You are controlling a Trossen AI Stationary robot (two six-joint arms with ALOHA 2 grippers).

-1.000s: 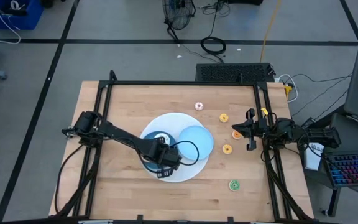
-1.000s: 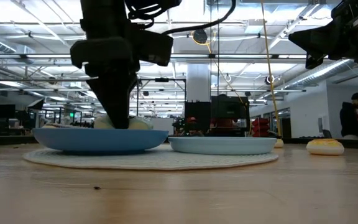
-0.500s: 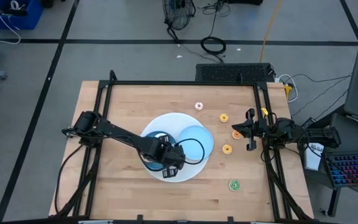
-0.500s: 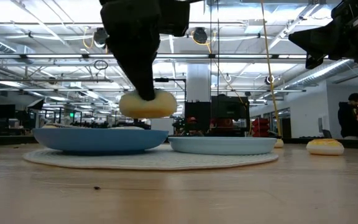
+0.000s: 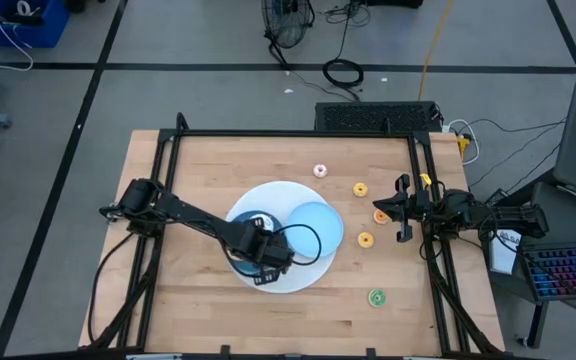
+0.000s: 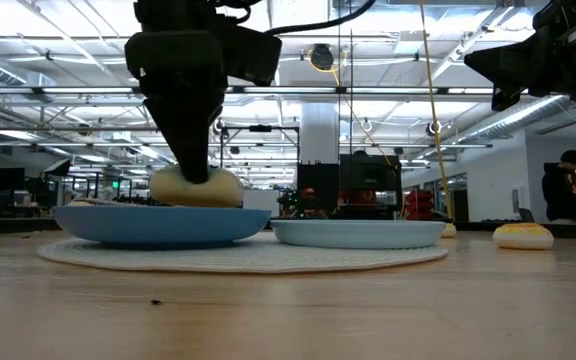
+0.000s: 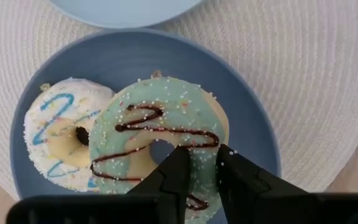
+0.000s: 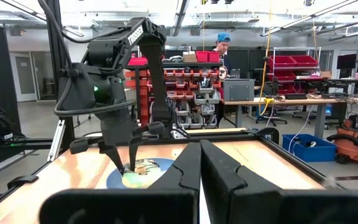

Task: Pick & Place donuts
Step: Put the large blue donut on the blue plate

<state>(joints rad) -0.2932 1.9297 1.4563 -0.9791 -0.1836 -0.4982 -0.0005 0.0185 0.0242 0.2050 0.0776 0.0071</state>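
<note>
Left wrist view: the left gripper (image 7: 201, 163) is pinched narrow on the rim of the green donut (image 7: 160, 140), one finger through its hole, holding it just above the blue plate (image 7: 244, 106). The white donut (image 7: 61, 127) lies at 9 o'clock, overlapped by the green one. The right gripper (image 5: 404, 210), fully closed and empty, waits at the table's 3 o'clock edge near the small donuts (image 5: 365, 239).
</note>
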